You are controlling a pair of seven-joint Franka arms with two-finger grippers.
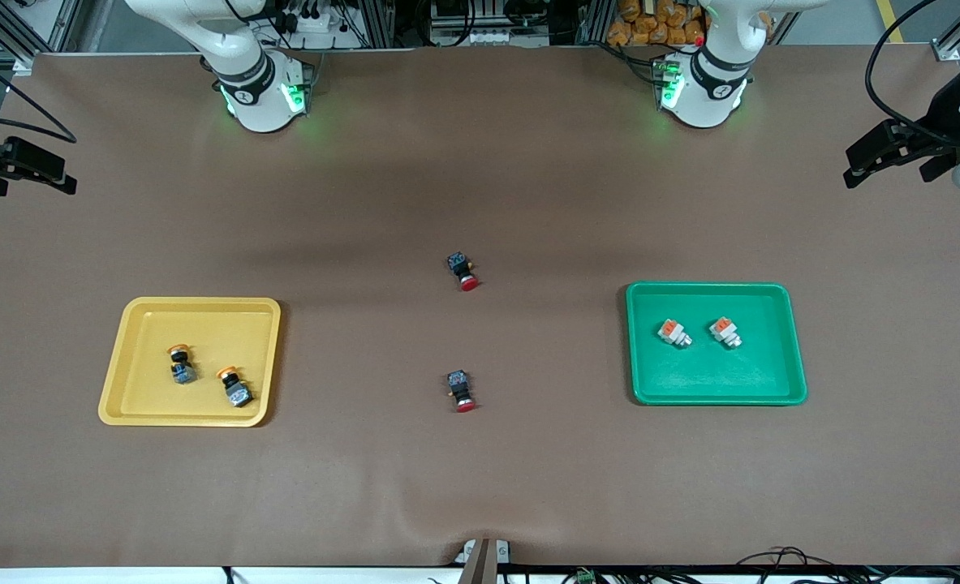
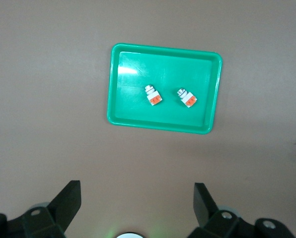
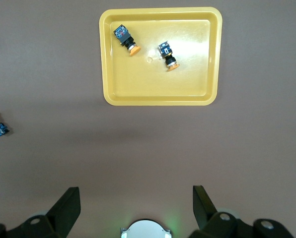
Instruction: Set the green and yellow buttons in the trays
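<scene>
The yellow tray [image 1: 204,324] lies toward the right arm's end of the table and holds two black switches with yellow-orange caps [image 1: 181,365] [image 1: 234,388]. The green tray [image 1: 715,373] lies toward the left arm's end and holds two white-grey switches with orange blocks [image 1: 674,332] [image 1: 725,332]. In the left wrist view my left gripper [image 2: 137,188] is open and empty, high over bare table, with the green tray [image 2: 138,104] in sight. In the right wrist view my right gripper [image 3: 136,191] is open and empty, high over bare table, with the yellow tray [image 3: 138,84] in sight. Both grippers show in the front view.
Two black switches with red caps lie on the mat between the trays, one [image 1: 462,271] farther from the front camera than the other [image 1: 461,390]. My black grippers are high over the table's two ends [image 1: 17,166] [image 1: 910,146].
</scene>
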